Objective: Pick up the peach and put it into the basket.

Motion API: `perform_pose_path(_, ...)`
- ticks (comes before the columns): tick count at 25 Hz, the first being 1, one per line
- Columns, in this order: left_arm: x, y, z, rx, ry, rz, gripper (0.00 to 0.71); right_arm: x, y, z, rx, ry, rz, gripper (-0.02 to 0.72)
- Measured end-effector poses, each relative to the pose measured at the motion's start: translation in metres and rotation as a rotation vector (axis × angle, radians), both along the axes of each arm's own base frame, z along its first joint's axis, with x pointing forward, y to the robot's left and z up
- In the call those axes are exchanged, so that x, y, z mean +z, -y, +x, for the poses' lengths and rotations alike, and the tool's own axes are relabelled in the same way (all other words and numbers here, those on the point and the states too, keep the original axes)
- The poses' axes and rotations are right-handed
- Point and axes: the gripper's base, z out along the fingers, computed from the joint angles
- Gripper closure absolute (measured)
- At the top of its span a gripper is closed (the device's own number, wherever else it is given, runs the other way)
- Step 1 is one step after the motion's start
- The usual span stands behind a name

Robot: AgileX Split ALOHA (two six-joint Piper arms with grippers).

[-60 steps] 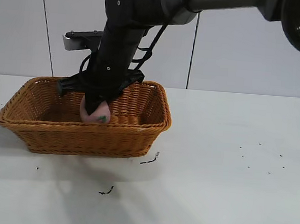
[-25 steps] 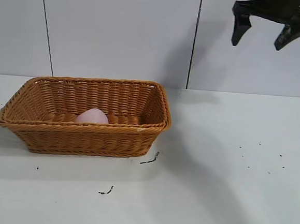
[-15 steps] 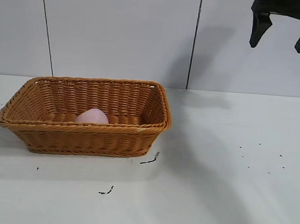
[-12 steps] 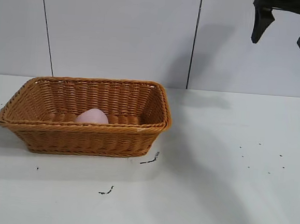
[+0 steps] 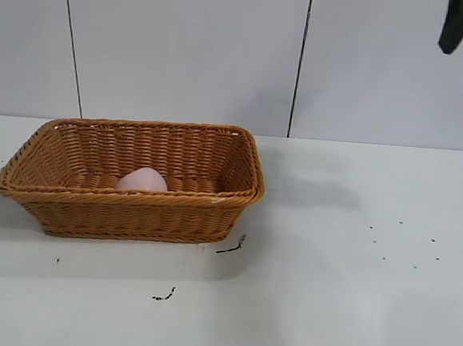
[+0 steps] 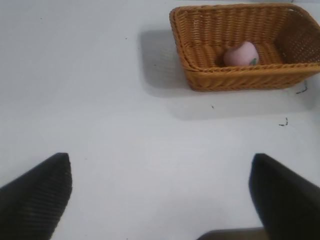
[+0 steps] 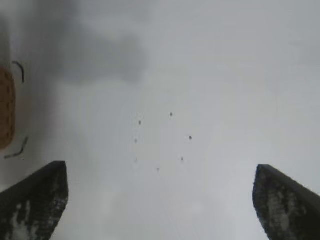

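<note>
Since the peach (image 5: 142,180) already lies inside the basket (image 5: 238,196), the relation that matters now is how far the fingers stand from it, and the view from outside shows them well apart. It rests on the basket floor near the front wall, roughly midway along the length, its top just visible over the braided rim. Only one dark finger of the right gripper (image 5: 458,22) shows, high at the upper right corner above the table (image 5: 350,294), up and far to the side of the basket; from this view alone I cannot tell how its fingers stand. The left arm is out of this picture.

From the left wrist, the left gripper (image 6: 162,192) hangs high over bare table with its fingers spread wide and nothing between them. The basket sits far off beyond them, its long axis running across the view, and the peach (image 6: 241,53) lies inside with its green leaf mark facing the camera.

From the right wrist, the right gripper (image 7: 162,197) also has its fingers wide apart and empty, above a patch of table with small dark specks (image 7: 162,140). Only a sliver of the basket (image 7: 6,107) shows at the picture's edge, and no peach.

I judge the placing done, with both arms clear of the basket and neither poised to reach in.
</note>
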Motion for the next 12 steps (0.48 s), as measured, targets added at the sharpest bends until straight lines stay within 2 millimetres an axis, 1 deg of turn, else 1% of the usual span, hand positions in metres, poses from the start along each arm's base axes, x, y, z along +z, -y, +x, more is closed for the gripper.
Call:
perform_pose_path(4, 0.000, 0.000, 0.000, 0.000, 0.000, 0.000, 0.017, -0.008, -0.001, -0.076, 0.000, -0.034, 0.000, 0.008)
perform_pose_path(8, 0.000, 0.000, 0.000, 0.000, 0.000, 0.000, 0.017, -0.028, -0.002, -0.147, 0.012, -0.047, -0.006, 0.008)
perform_pose_path(10, 0.000, 0.000, 0.000, 0.000, 0.000, 0.000, 0.017, -0.038, -0.002, -0.178, 0.014, -0.015, -0.009, 0.008)
perform_pose_path(12, 0.000, 0.000, 0.000, 0.000, 0.000, 0.000, 0.017, -0.049, -0.002, -0.207, 0.014, 0.061, -0.011, 0.008)
